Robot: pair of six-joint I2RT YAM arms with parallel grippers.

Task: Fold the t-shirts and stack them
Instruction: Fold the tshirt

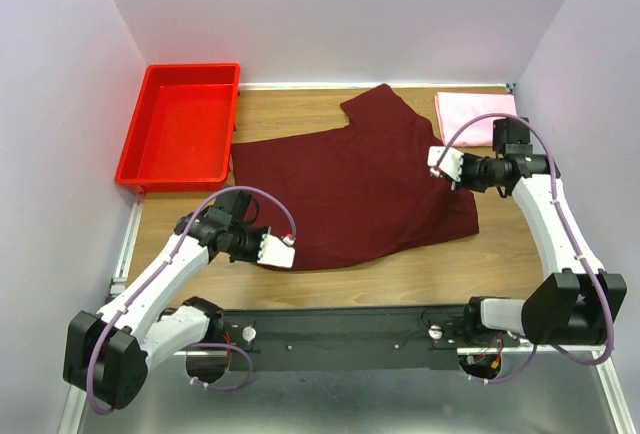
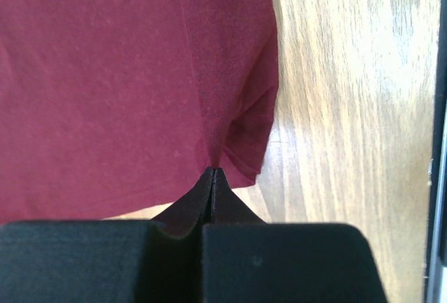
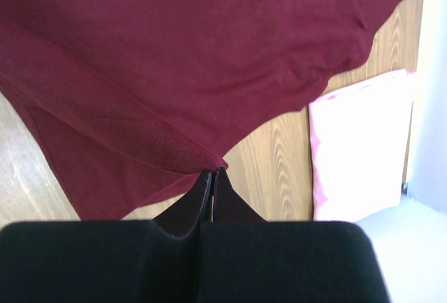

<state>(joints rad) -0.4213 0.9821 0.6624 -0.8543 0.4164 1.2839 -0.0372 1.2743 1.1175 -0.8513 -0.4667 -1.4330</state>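
1. The maroon t-shirt (image 1: 350, 189) is lying spread out across the middle of the wooden table (image 1: 430, 264), with one sleeve pointing toward the far edge.
2. The left gripper (image 1: 288, 250) is sitting at the shirt's near-left edge. Its fingers are pressing together and pinching the maroon cloth, and a crease is running up from the tips in the left wrist view.
3. The right gripper (image 1: 436, 160) is sitting at the shirt's right edge. Its fingers are likewise pressing together and pinching a stitched hem of the maroon cloth, which is folding over at the tips in the right wrist view.
4. The pink t-shirt (image 1: 475, 117) is lying folded into a flat rectangle at the far right corner of the table, just beside the maroon shirt, with a strip of bare wood showing between them.
5. A red bin (image 1: 185, 124) is standing at the far left corner, its right wall just beside the maroon shirt's far-left edge.
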